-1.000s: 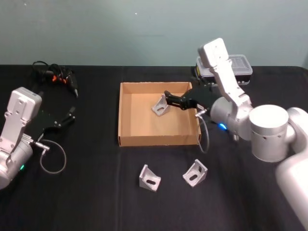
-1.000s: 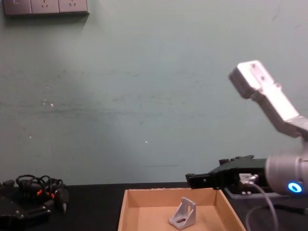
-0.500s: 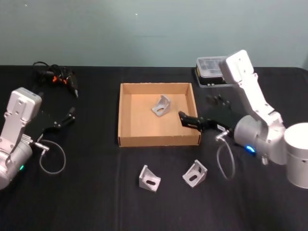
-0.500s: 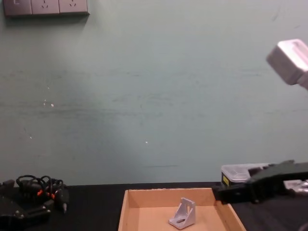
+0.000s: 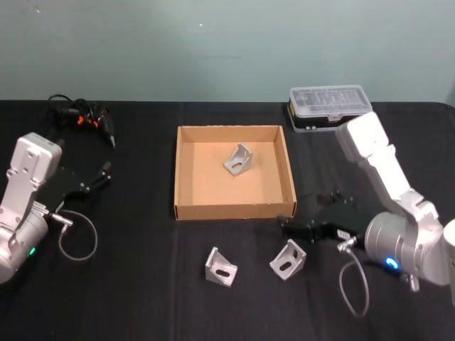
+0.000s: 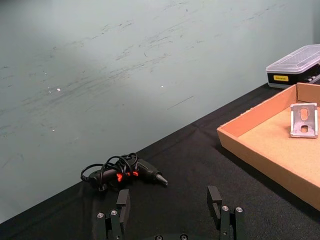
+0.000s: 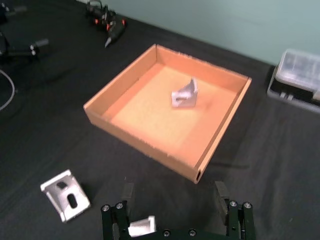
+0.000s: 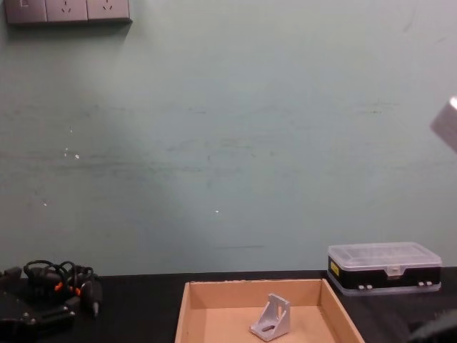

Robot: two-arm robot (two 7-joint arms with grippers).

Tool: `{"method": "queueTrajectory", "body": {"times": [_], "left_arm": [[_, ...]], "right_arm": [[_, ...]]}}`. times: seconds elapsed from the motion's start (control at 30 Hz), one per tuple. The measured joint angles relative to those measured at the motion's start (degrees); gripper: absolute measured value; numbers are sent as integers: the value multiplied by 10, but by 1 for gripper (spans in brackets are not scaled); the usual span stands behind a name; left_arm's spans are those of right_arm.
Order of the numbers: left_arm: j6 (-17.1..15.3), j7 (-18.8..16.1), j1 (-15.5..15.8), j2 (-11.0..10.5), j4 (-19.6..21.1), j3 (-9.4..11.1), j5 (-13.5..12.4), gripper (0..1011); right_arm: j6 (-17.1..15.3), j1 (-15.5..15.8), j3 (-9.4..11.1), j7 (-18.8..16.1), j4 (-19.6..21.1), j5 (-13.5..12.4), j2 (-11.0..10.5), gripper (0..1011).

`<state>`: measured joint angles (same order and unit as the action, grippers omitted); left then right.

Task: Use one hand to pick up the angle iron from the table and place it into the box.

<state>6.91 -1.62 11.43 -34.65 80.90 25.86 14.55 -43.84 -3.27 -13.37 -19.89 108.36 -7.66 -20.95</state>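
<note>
right hand (image 5: pixel 286 228), fingers apart, poised by angle iron (image 5: pixel 288 258) before box (image 5: pixel 234 209) to grab it; left hand (image 6: pixel 169 204) idle left of box, apart.

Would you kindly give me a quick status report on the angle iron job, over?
Right tool open, at front corner of box, near loose angle iron on table. Left tool open, parked left. One angle iron in box. No obstruction seen.

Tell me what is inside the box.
One silver angle iron stands inside the box, toward its far wall; the rest of the floor is bare cardboard. Only the patch beneath the angle iron is covered.
</note>
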Motion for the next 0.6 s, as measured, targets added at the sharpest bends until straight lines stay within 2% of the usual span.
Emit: {"method": "queueTrajectory", "body": {"times": [0.33, 0.6], "left_arm": [[0, 0, 0, 0, 0, 0, 0, 1011], [0, 0, 0, 0, 0, 0, 0, 1011]], "right_arm": [[-18, 13, -16, -4, -16, 14, 0, 1002], [-24, 13, -17, -8, -28, 25, 5, 1002]]}}
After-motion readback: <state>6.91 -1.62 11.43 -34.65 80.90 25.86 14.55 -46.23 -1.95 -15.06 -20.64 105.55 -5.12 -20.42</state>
